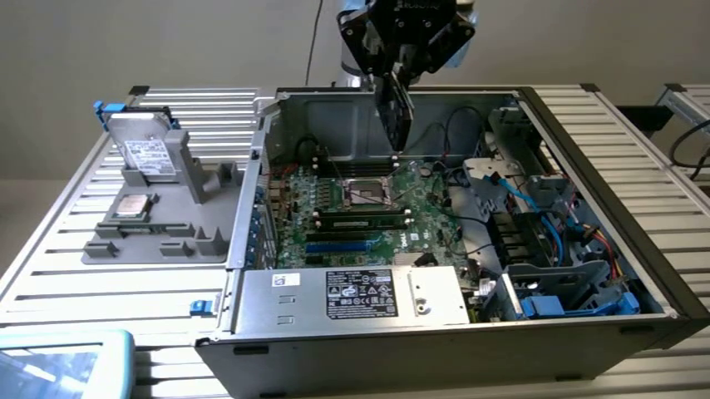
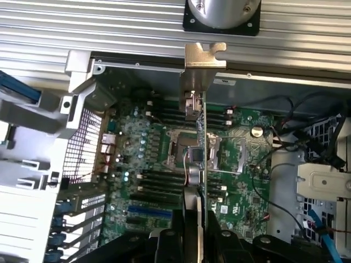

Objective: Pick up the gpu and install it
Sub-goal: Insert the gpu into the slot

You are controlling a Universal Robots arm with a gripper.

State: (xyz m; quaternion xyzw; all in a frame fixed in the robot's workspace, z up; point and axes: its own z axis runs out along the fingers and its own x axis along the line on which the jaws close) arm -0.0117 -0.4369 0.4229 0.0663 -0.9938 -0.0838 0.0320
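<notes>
Far at the exterior view's left, on the slatted table [image 1: 56, 274]: a grey holder [image 1: 166, 224] carrying a silver hard drive [image 1: 148, 154] stood upright and a small square chip [image 1: 133, 205] laid flat, all outside the case. Next, the open computer case [image 1: 249, 166], left wall upright, top uncovered, free air above the rim. Flat on its floor, the green motherboard [image 1: 332, 208], with a memory stick [image 1: 361, 222] seated just below the processor socket [image 1: 367, 193] and blue slots [image 1: 338, 247] bare, nearer the power supply [image 1: 355, 295]. Over the rear half of the board, reaching down from above: the gripper [image 1: 396, 68], closed narrow on the gpu [image 1: 395, 116] at its upper edge. Card held vertical, lower edge clear of the board, seated in no slot, near the rear wall. In the wrist view, that card edge-on between the dark fingers [image 2: 164, 246], silver bracket [image 2: 204, 60] at the end toward the rear wall. Further right, a drive cage [image 1: 554, 274] and blue cables [image 1: 533, 195] crowding that side, up against the case's right wall.
</notes>
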